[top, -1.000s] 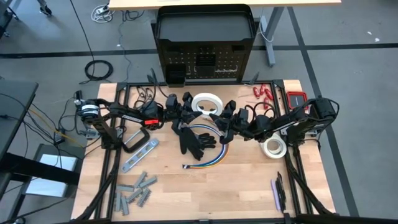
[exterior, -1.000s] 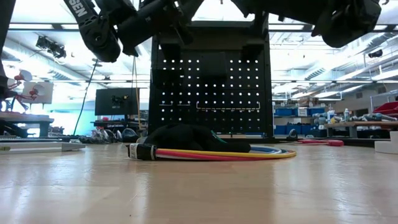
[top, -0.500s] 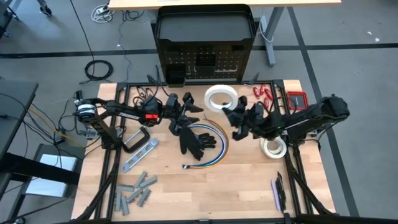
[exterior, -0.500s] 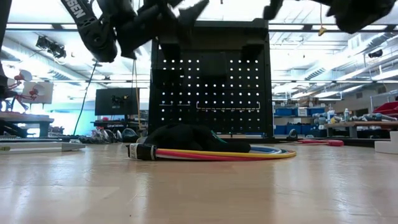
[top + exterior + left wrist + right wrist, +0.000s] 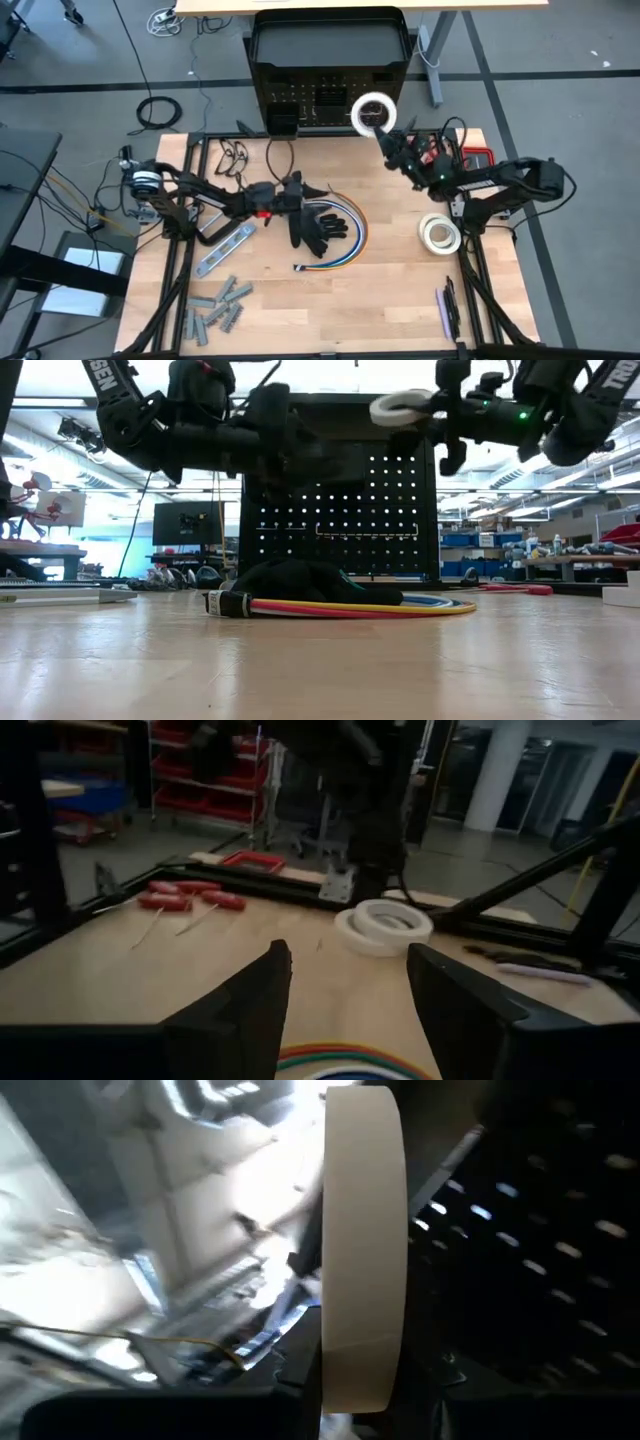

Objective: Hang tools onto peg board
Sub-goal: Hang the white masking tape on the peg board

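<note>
— Any writing to read on the gear?

— Only white letters on the arm links at the upper edge of the low view, partly cut off: "SEN" on the left arm and "TRO" on the right. The tape rolls and the peg board (image 5: 327,100) carry no label that can be read.

— Where is the tape?

— One white tape roll (image 5: 373,113) is clamped in the right gripper (image 5: 384,130), lifted clear of the worktop and held against the upper right part of the peg board, near the worktop's back edge. In the high view its open centre faces up; in the right wrist view the roll (image 5: 362,1250) shows edge-on, a tall band, with the board's holes just behind it.

— And the other arm?

— The left gripper (image 5: 305,190) hangs over the middle of the worktop with its fingers (image 5: 245,1010) partly open and nothing between them. Just below it lie the black gloves (image 5: 315,226) and a coil of coloured cable (image 5: 352,240).

— Anything else placed?

— A second tape roll (image 5: 439,233) lies flat near the right edge. The silver flat bar (image 5: 224,249) lies on a diagonal toward the left edge, beside the black clamp (image 5: 215,222). Grey metal pieces (image 5: 216,307) are scattered at the front left corner, red-handled tools (image 5: 423,149) lie at the back right, and a purple-handled tool (image 5: 443,312) points along the right edge.
</note>
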### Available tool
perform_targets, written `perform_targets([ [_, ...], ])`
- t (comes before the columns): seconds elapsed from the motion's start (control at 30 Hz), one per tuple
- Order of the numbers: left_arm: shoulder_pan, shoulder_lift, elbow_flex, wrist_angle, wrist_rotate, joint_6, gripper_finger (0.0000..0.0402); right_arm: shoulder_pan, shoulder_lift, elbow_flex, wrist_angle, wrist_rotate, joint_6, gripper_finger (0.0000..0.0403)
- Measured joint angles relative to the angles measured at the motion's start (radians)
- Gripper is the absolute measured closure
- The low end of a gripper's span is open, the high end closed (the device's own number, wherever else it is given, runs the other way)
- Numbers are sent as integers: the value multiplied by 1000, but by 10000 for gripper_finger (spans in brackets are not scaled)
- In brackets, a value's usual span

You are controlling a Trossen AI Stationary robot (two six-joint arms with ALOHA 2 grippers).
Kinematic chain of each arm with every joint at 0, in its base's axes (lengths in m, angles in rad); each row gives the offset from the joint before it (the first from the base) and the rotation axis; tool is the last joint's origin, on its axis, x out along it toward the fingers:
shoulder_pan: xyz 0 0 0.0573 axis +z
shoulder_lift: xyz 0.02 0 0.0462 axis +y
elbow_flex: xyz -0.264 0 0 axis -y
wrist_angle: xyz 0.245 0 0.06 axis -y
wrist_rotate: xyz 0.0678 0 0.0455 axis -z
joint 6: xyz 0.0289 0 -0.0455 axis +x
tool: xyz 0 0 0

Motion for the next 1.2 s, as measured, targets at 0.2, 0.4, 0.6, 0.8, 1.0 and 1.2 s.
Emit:
perform_targets([
  [0.2, -21, 31, 0, -6, -59, 10, 193, -111, 30, 33, -12, -41, 109, 314],
  [0.4, -21, 31, 0, -9, -62, 10, 193, -177, 46, 33, 21, -41, 132, 314],
  [0.6, -21, 31, 0, -8, -65, 14, 193, -233, 45, 33, 10, -46, 168, 314],
  [0.8, -21, 31, 0, -8, -89, 13, 193, -283, 42, 36, -103, -49, 278, 310],
  [1.0, -22, 31, 0, -6, -92, -8, 193, -308, 45, 33, -155, -7, 272, 259],
  [1.2, -27, 6, 0, 5, -103, -63, 193, -376, 46, 31, -334, -1, 229, 207],
])
